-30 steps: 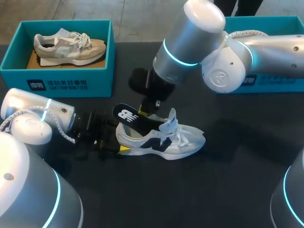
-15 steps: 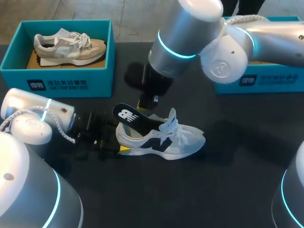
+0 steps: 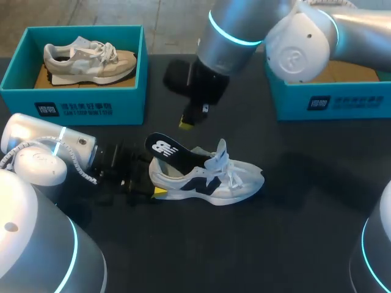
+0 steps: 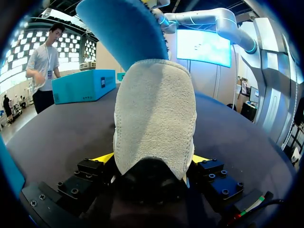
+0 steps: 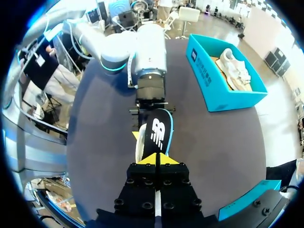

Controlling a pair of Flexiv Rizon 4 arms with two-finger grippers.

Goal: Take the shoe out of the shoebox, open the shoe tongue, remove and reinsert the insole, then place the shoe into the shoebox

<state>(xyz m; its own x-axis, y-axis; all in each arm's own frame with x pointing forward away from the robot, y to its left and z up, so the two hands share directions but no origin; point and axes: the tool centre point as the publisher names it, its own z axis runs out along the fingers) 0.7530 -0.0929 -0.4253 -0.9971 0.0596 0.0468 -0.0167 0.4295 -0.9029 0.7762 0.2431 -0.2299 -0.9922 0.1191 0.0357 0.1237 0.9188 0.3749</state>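
Note:
A white and navy shoe (image 3: 214, 180) lies on its sole mid-table, laces toward the right. A black insole (image 3: 168, 149) with a white logo juts up out of its heel opening. My left gripper (image 3: 154, 191) is at table height at the heel end of the shoe. In the left wrist view its yellow fingertips (image 4: 105, 157) press both sides of the grey heel (image 4: 154, 118), with the insole's blue underside (image 4: 121, 28) rising above. My right gripper (image 3: 187, 122) hangs shut and empty above and behind the shoe. In its own view the right gripper (image 5: 156, 159) points down at the insole (image 5: 158, 133).
A teal shoebox (image 3: 73, 104) at the back left holds a beige shoe (image 3: 88, 61). A second teal shoebox (image 3: 330, 101) stands at the back right, partly behind my right arm. Bare black table lies in front of and to the right of the shoe.
My right gripper has lifted off the insole and moved up and toward the back. The insole stays sticking out of the shoe. The left arm and shoe have not moved.

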